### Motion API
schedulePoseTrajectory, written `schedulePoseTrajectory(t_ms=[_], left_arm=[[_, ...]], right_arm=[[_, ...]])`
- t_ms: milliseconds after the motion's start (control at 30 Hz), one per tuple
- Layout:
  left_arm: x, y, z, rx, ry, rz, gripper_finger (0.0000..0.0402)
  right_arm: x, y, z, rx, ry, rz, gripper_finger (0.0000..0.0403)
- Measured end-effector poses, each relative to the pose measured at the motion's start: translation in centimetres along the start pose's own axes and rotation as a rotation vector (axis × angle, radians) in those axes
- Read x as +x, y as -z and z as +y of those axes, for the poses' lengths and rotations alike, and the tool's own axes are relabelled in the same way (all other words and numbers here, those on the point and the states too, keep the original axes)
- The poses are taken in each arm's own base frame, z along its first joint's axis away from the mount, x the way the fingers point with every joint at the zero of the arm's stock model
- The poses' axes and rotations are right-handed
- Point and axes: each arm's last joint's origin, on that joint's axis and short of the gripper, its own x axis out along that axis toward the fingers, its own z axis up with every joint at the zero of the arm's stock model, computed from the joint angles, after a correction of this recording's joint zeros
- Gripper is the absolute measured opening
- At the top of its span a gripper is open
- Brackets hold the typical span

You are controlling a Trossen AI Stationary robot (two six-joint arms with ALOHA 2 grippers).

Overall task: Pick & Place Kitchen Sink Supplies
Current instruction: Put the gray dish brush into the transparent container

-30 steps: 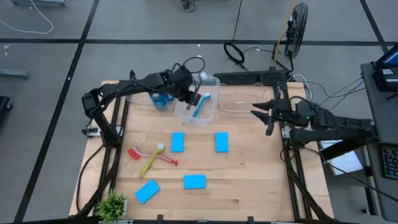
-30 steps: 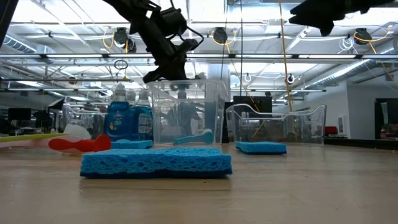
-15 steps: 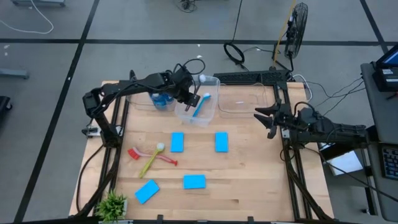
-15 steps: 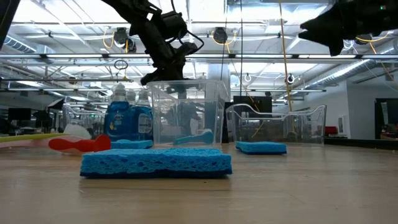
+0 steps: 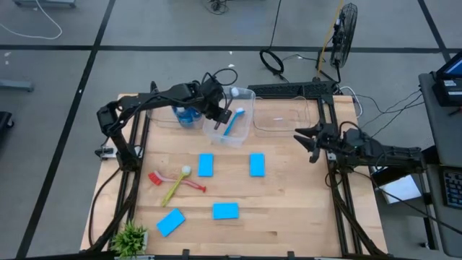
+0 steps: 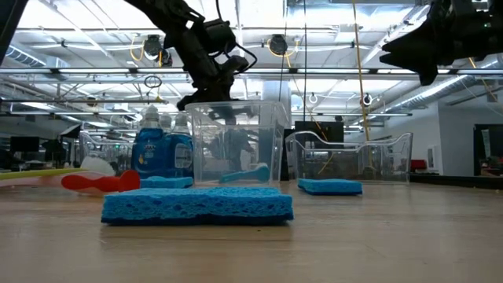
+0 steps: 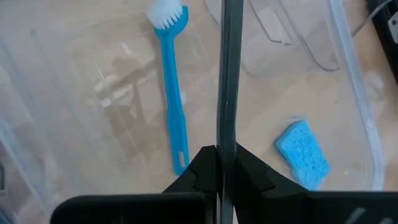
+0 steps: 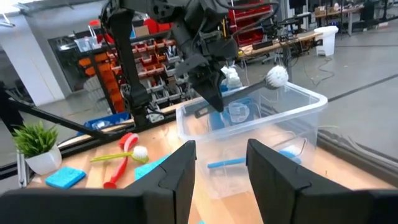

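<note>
Left gripper (image 5: 220, 114) clamped on a dark-handled brush (image 5: 229, 102) — high view: over the clear bin (image 5: 247, 124), blue brush (image 5: 231, 123) lying inside. Low view: gripper above the bin rim. Left wrist view: handle between closed fingers, blue brush below — sponge (image 7: 303, 154) beside. Right gripper (image 5: 309, 141) half open, empty, near the table's right edge.

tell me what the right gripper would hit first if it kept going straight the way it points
Probably the near wall of the clear bin: the right gripper, fingers apart and empty, faces it, with the blue brush inside. Depth is unclear.
</note>
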Motion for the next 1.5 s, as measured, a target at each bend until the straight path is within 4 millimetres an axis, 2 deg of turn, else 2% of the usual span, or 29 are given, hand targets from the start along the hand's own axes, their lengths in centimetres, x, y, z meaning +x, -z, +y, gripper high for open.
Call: schedulePoseTrajectory(t_ms=[200,533,1133,1333,1500], left_arm=[[0.6,-0.1,0.3,-0.005,0.005,0.017,0.0020],[3.3,-0.3,0.8,-0.003,0.034,0.076,0.0020],[3.5,-0.7,1.0,0.020,0.049,0.046,0.0021],[3.5,-0.7,1.0,0.024,0.048,0.047,0.0062],[3.5,-0.7,0.9,0.025,0.049,0.047,0.0070]], right_arm=[[-0.4,-0.2,0.0,0.008,-0.008,-0.029,0.0130],[-0.5,-0.3,0.0,0.015,-0.012,-0.042,0.0130],[-0.5,-0.3,0.0,0.022,-0.012,-0.042,0.0130],[-0.5,-0.3,0.0,0.022,-0.012,-0.042,0.0130],[-0.5,-0.3,0.0,0.022,-0.012,-0.042,0.0130]])
